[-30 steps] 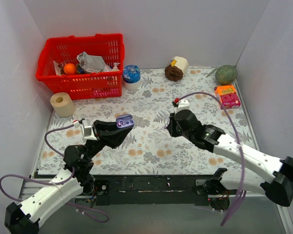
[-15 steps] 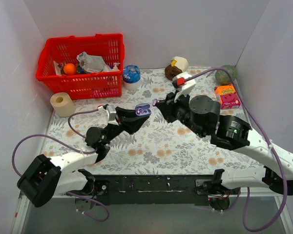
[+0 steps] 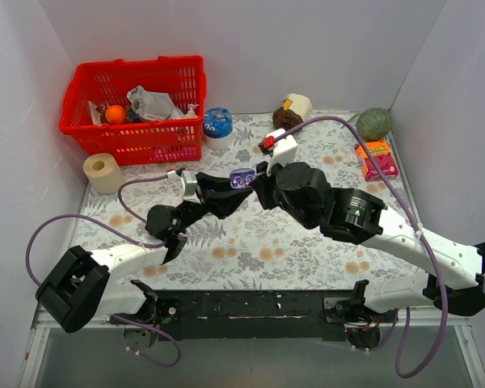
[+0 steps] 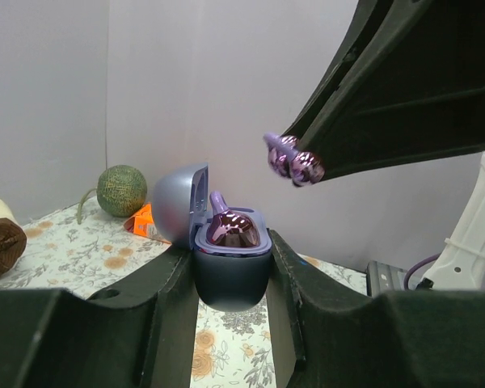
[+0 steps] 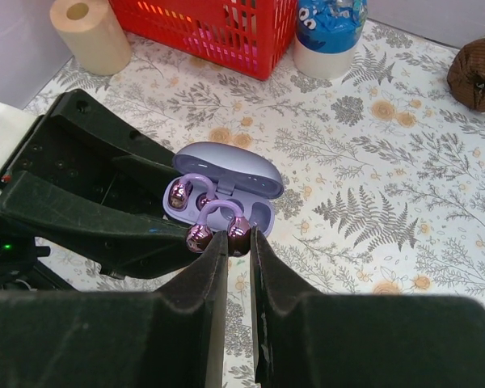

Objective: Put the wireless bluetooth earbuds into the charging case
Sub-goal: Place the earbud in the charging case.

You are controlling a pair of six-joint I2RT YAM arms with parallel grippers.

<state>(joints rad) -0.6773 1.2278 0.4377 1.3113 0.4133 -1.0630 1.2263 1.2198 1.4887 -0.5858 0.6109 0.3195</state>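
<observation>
Glossy purple clip earbud (image 5: 199,237), likely light and slick, is pinched by one bulb in the right gripper (image 5: 237,241), 6 o'clock of the lavender oval case (image 5: 226,171) clamped by the left gripper (image 4: 231,271).

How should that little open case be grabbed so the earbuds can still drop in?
Pinch the case low across its sides, from below, as the left gripper does: its lid stands open and the sockets face up, so the top must stay clear.

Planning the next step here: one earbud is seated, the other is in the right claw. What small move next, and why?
Probably ease the right claw down toward the empty slot of the open charging case: its earbud hovers just above, not yet seated.
</observation>
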